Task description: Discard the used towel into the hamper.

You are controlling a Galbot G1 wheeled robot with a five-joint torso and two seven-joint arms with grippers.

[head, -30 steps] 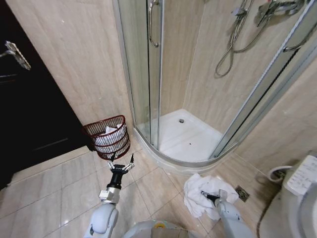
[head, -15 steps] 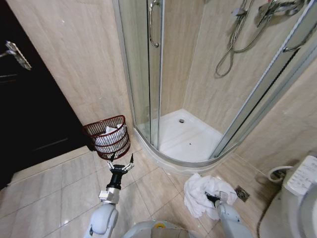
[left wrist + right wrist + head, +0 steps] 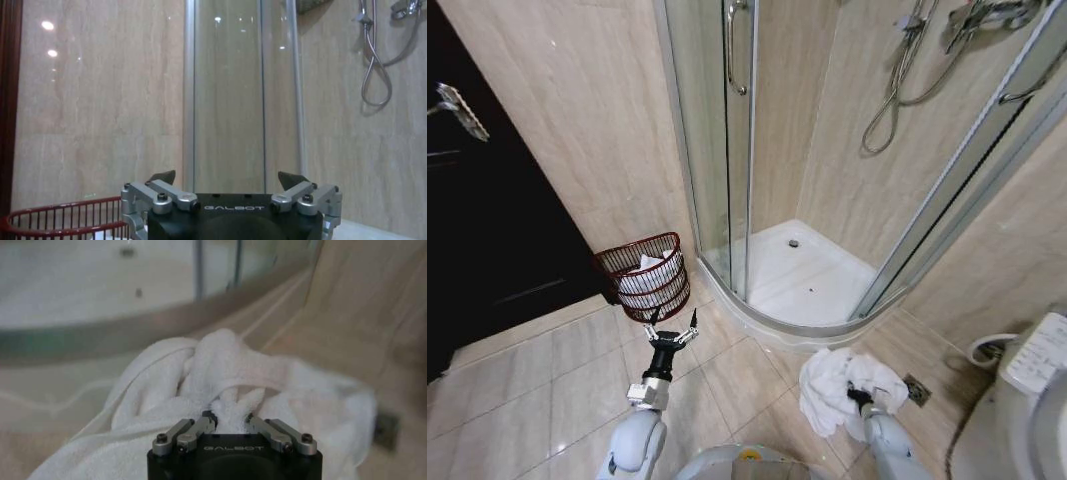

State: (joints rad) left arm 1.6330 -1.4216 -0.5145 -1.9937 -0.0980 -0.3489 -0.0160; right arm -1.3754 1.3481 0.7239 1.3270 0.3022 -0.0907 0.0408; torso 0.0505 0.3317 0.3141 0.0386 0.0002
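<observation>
A crumpled white towel (image 3: pixel 835 390) lies on the tiled floor in front of the shower's curved sill. My right gripper (image 3: pixel 860 397) is low at its near edge, and in the right wrist view the right gripper (image 3: pixel 229 420) is shut on a fold of the towel (image 3: pixel 233 375). The hamper (image 3: pixel 642 274), a dark red basket with white cloth inside, stands against the wall left of the shower. My left gripper (image 3: pixel 672 332) hovers open just in front of it; the left wrist view shows the left gripper (image 3: pixel 227 177) open with the hamper's rim (image 3: pixel 60 217) beside it.
A curved glass shower enclosure (image 3: pixel 737 150) with a white tray (image 3: pixel 802 275) fills the middle. A dark door (image 3: pixel 487 220) is at the left. A toilet (image 3: pixel 1037 400) stands at the right, with a floor drain (image 3: pixel 916 388) beside the towel.
My right gripper has closed on a fold of the towel and risen a little, bunching the cloth up slightly. The left arm has stayed still.
</observation>
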